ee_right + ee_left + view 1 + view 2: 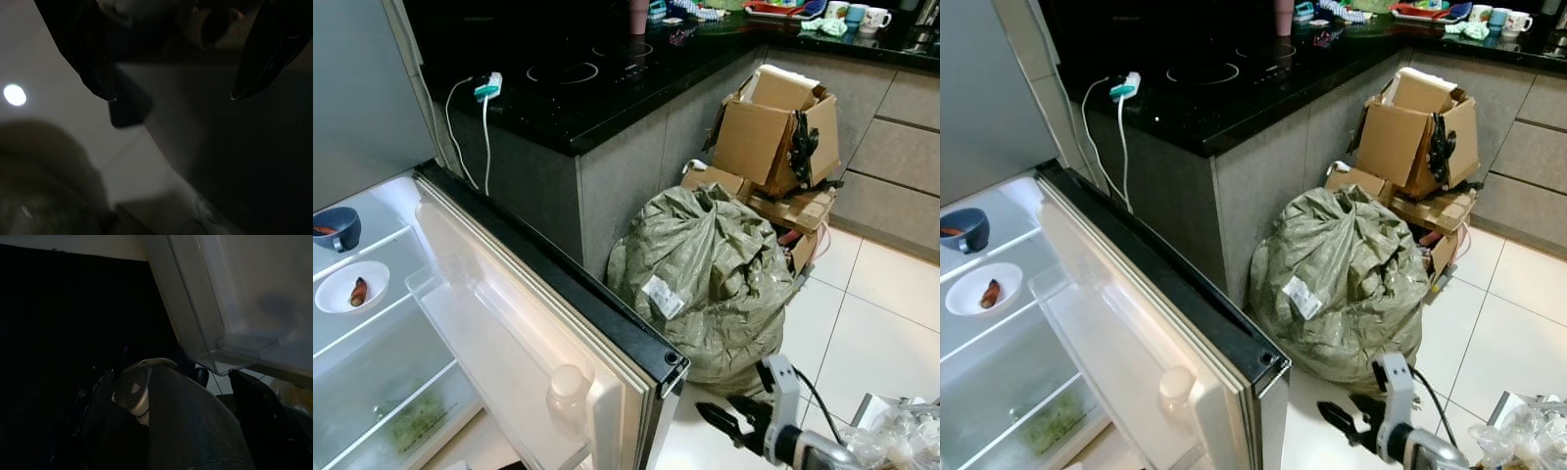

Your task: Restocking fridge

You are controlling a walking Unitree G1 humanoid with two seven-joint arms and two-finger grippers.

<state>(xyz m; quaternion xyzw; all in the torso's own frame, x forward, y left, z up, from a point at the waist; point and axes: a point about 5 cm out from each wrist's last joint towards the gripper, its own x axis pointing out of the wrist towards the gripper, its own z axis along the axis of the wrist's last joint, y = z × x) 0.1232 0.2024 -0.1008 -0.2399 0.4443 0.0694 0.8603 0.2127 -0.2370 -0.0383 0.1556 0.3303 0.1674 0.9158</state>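
Beside fridge door (524, 323) outer corner, I am holding right gripper (736, 422) low over floor, fingers spread wide, empty. Left gripper: cannot tell. Fridge shelves (357, 328) lying behind door. Risk I am noting: arm clipping door corner or sack (710, 279).

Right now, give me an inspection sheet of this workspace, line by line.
Surface: white tiled floor; black counter with a cooktop.
Job's things: fridge door stands open; on the shelves a blue bowl, a white dish holding a small brown item, and greens lower down.
Clutter: stuffed green sack on the floor, cardboard boxes behind it, clear plastic bag at lower right.
Grippers: right gripper open, low near the floor; left gripper dark, state unclear.
Cables: white charger cable hanging off the counter edge.
Surroundings: mugs and dishes on the far counter.
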